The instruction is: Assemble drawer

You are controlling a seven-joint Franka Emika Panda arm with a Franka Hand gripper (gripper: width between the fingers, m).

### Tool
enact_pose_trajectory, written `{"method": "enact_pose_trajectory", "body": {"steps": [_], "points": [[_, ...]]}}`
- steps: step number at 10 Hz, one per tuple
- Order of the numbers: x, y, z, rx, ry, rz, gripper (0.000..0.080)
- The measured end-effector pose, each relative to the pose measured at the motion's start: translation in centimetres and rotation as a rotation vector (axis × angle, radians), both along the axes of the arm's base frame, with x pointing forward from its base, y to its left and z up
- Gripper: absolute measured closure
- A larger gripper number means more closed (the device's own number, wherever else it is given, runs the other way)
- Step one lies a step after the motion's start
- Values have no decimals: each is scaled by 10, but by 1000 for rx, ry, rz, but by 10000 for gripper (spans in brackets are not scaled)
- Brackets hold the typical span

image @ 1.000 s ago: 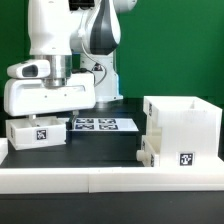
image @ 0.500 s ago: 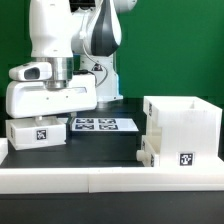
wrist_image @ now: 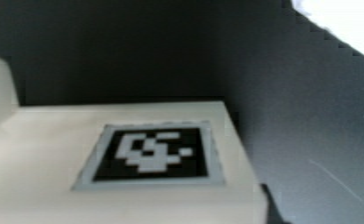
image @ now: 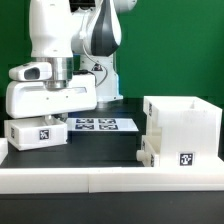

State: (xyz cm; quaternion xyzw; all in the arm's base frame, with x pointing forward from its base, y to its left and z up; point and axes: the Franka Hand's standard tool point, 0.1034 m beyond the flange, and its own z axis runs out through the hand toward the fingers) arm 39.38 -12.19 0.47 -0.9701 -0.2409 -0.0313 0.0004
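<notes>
A small white tray (image: 25,135) with a black-and-white tag lies on the black table at the exterior view's left. My gripper (image: 47,117) hangs straight over it, its fingertips down low by the tray's wall; whether they grip it is hidden by the hand. In the wrist view the tray (wrist_image: 46,140) and its tag (wrist_image: 152,155) fill the picture up close, blurred, and no fingers show. The tall hollow box casing (image: 185,120) stands at the right with a tag on its front. A second small tray (image: 147,150) sits against the casing's lower left side.
The marker board (image: 100,125) lies flat behind, between the tray and the casing. A long low white border rail (image: 100,180) runs along the table's front edge. The robot's base stands behind the marker board, before a green wall.
The gripper has stayed in place over the small tray. The tray has shifted slightly to the right and turned a little; the casing and the second tray have not moved.
</notes>
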Motion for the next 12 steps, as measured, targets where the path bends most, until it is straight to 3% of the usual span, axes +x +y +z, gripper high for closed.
{"method": "enact_pose_trajectory", "body": {"steps": [2,6,11,12], "points": [[3,2,2,0,-5,-3,759],[33,51,21,10,-6,58,759],[78,84,38,30,16,220,758],[81,84,39,29,12,241,758]]}}
